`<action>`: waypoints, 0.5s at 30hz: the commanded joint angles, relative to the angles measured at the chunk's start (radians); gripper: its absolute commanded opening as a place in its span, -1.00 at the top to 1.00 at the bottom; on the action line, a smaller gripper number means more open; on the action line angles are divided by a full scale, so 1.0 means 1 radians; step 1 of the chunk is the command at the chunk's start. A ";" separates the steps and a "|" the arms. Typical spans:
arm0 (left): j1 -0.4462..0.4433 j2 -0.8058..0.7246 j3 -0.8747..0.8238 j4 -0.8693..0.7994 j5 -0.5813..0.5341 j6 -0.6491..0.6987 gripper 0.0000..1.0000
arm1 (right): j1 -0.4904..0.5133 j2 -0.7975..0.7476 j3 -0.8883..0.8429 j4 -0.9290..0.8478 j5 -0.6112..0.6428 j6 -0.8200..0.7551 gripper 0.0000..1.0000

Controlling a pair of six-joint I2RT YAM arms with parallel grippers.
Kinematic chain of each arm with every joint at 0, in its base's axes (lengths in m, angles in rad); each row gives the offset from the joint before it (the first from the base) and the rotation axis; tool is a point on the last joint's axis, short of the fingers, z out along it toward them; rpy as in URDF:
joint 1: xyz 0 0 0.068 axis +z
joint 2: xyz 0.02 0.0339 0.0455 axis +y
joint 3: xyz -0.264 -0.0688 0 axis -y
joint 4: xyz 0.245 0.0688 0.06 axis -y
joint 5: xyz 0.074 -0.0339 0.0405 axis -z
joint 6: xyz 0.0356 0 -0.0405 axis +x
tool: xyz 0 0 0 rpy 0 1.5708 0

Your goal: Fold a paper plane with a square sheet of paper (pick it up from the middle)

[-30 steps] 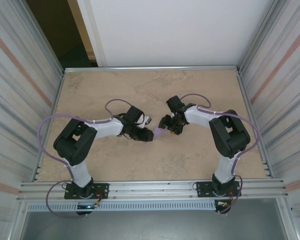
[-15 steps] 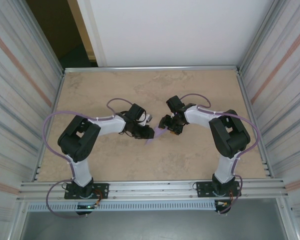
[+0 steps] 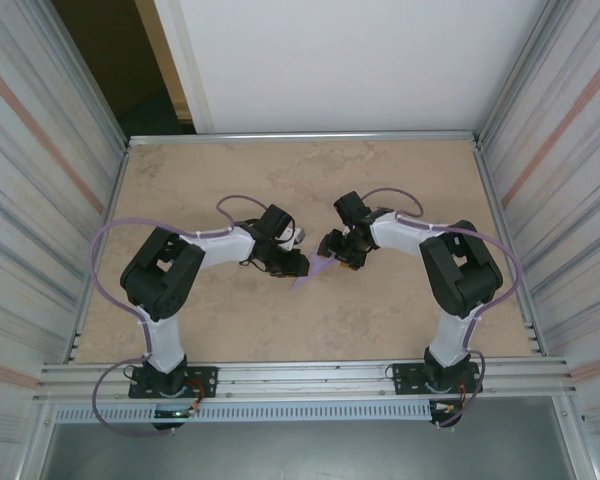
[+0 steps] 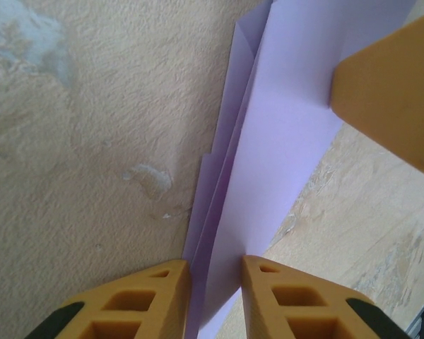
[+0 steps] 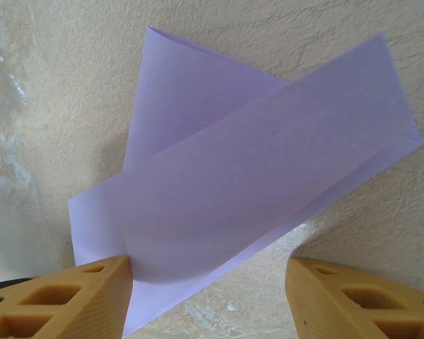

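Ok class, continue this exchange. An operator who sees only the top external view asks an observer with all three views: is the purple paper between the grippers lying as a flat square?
Observer: No. In the right wrist view the paper is folded, with one band lying diagonally over another layer.
Operator: Where is the left gripper on it?
Observer: The left gripper has the paper's layered edge between its fingers. I cannot confirm a firm pinch.
Operator: And the right gripper?
Observer: The right gripper stands wide open, one finger at the paper's edge and the other clear of it.
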State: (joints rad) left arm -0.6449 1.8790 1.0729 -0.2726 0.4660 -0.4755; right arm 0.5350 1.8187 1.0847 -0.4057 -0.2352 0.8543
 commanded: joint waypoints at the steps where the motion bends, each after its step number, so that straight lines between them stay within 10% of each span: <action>1: 0.001 0.060 -0.007 -0.101 -0.063 0.005 0.47 | -0.007 0.002 -0.056 0.037 0.009 0.003 -0.22; 9: -0.001 0.069 -0.005 -0.108 -0.058 0.006 0.47 | -0.009 -0.239 -0.118 0.086 -0.015 -0.044 -0.25; 15: -0.001 0.072 0.001 -0.113 -0.057 0.009 0.46 | 0.039 -0.178 -0.084 0.148 -0.058 -0.058 0.14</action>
State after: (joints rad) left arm -0.6434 1.8881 1.0893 -0.2951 0.4694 -0.4755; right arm 0.5537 1.5982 0.9791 -0.2893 -0.2588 0.8158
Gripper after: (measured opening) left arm 0.267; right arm 0.463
